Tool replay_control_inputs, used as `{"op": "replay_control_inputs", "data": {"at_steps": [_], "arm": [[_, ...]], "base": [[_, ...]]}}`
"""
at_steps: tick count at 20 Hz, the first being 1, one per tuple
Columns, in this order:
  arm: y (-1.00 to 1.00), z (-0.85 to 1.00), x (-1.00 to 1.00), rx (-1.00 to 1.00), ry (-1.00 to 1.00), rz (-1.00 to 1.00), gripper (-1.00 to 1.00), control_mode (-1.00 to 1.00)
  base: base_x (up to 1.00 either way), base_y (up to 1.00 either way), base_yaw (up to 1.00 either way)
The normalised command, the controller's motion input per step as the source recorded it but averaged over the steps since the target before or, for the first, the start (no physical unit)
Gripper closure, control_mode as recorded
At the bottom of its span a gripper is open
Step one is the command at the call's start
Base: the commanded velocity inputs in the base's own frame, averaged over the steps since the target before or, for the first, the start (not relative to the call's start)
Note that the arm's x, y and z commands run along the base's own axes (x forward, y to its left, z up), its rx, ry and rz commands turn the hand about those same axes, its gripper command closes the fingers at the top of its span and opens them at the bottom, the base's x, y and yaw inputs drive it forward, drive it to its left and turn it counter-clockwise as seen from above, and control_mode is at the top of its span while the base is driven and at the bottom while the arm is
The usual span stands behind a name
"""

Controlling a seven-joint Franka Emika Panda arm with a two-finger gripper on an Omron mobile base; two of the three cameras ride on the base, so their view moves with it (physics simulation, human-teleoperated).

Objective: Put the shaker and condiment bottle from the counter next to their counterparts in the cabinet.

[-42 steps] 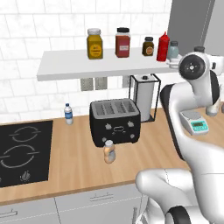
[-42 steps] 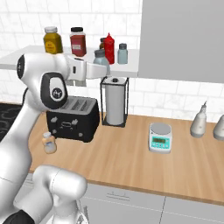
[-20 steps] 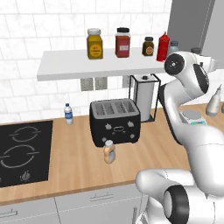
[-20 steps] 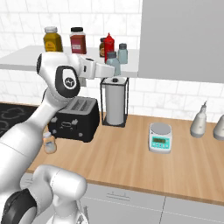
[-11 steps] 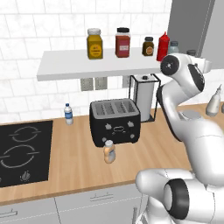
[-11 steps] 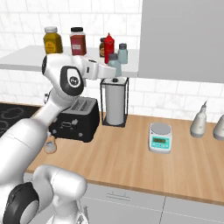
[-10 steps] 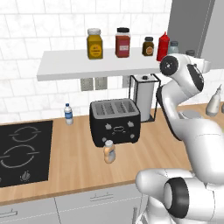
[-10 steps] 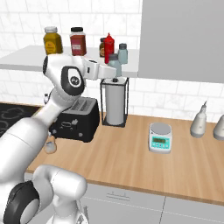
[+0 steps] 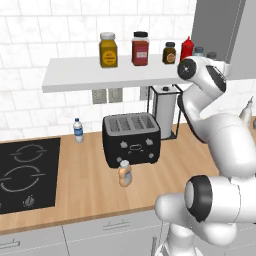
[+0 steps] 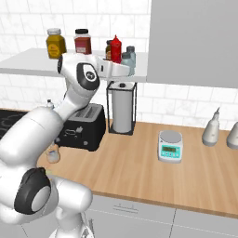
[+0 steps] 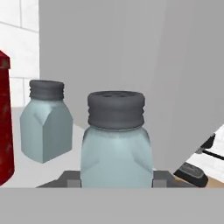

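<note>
The gripper [image 11: 116,181] is clamped on the shaker [image 11: 116,140], held upright at the cabinet [image 10: 195,42] shelf. Its twin shaker [image 11: 46,120] stands just beside it, next to the red squeeze bottle [image 11: 4,118]; whether the base touches the board is probably not settled. The condiment bottle [image 9: 125,173] waits on the counter [image 9: 90,175].

Kitchen, rendered. White tile backsplash, wooden counter [image 9: 90,185] with white drawer fronts, black cooktop [image 9: 25,180], black toaster [image 9: 131,139], paper towel holder [image 10: 122,108], kitchen scale [image 10: 170,145], spice jars [image 9: 108,50] on a white wall shelf [image 9: 100,79].
</note>
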Motion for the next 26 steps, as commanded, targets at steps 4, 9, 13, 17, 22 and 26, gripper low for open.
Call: {"op": "replay_control_inputs", "data": {"at_steps": [4,9,13,17,22,26], "arm": [[-0.2,-0.19,0.44,0.0,0.0,0.0,1.0,-1.0],[-0.23,-0.28,0.28,0.0,0.0,0.0,1.0,-1.0],[-0.21,-0.33,0.22,0.0,0.0,0.0,-1.0,-1.0],[-0.08,-0.27,-0.02,0.0,-0.03,0.0,-1.0,-1.0],[0.0,-0.01,-0.43,0.0,-0.1,0.0,-1.0,-1.0],[0.0,0.0,-0.68,0.0,-0.11,0.0,-1.0,-1.0]], "base": [[0.0,0.0,0.0],[0.0,0.0,0.0],[0.0,0.0,0.0],[0.0,0.0,0.0],[0.0,0.0,0.0],[0.0,0.0,0.0]]}}
